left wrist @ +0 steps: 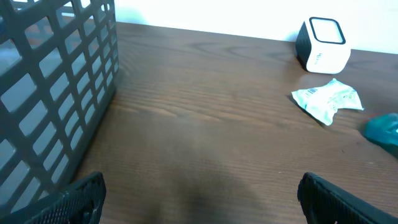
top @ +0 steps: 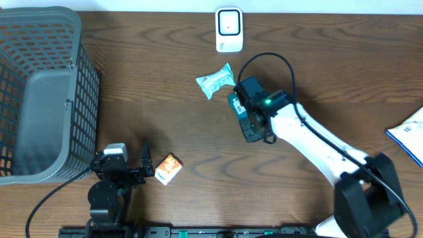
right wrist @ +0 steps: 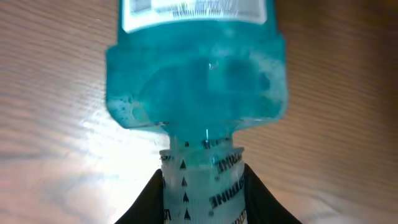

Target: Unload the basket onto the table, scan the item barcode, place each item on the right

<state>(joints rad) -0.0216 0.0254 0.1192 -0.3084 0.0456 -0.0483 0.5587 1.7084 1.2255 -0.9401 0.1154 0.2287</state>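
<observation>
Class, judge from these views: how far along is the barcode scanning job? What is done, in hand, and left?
Done: the right claw grips the teal bottle by its cap end. In hand: the bottle is held short of the white scanner. Left: showing its barcode to the scanner; the packet and orange box lie ungripped, and the left claw is open, idle.

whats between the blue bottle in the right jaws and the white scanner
Mostly bare table, in the overhead view. A crinkled packet lies just beside that line, close to the blue bottle and short of the white scanner.
</observation>
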